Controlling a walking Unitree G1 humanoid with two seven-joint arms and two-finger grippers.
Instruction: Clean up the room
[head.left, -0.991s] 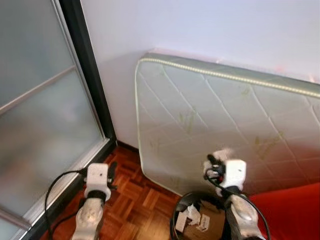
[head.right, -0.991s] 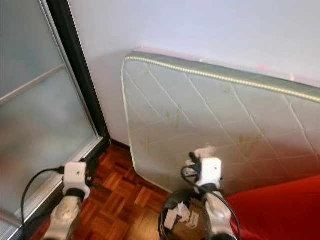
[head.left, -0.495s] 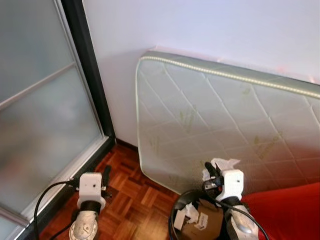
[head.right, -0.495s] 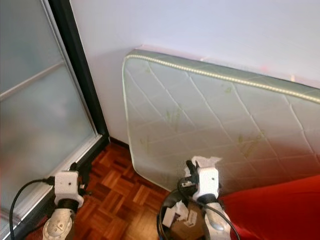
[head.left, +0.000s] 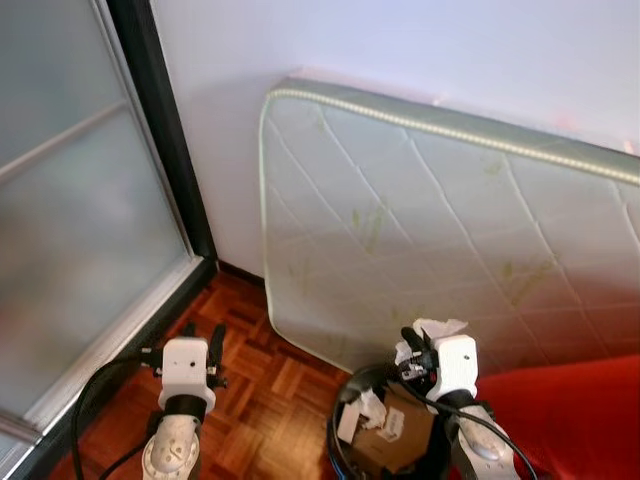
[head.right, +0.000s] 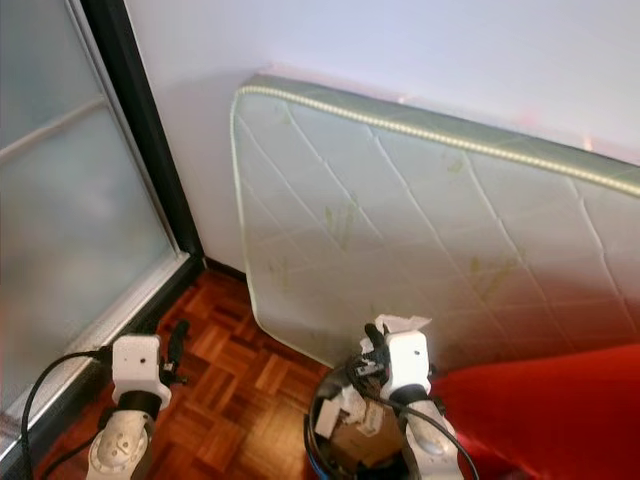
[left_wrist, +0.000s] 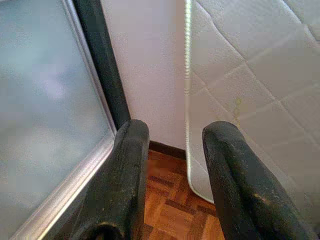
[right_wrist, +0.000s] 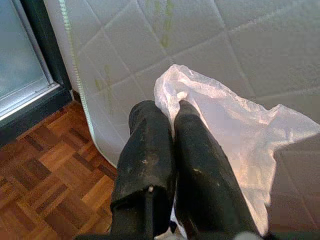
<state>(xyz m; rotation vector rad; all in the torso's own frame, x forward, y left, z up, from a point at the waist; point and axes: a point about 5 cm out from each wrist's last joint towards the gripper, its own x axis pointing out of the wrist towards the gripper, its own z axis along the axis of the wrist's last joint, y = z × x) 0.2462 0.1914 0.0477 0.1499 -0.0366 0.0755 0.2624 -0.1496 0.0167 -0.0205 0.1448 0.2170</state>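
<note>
Head and wrist views of a room corner. A quilted white mattress (head.left: 450, 240) stands on edge, leaning against the pale wall (head.left: 400, 50), its lower edge on the parquet floor (head.left: 260, 400); a frosted sliding glass door (head.left: 70, 220) in a dark frame lies to the robot's left, and a red surface (head.left: 580, 410) lies to its right. The right pincer (right_wrist: 167, 112) is closed on a piece of crumpled white plastic wrap (right_wrist: 225, 135), the fingers pressed together with the film pinched at their tips and spreading out beyond them; the pincer is held just above the rim of a black waste bin (head.left: 345, 445). The bin stands on the floor at the foot of the mattress and contains a brown cardboard piece (head.left: 385, 440) and white scraps (head.left: 365, 412). The left pincer (left_wrist: 172, 135) is open and holds nothing, its two fingers parted, raised over the floor near the door frame.
</note>
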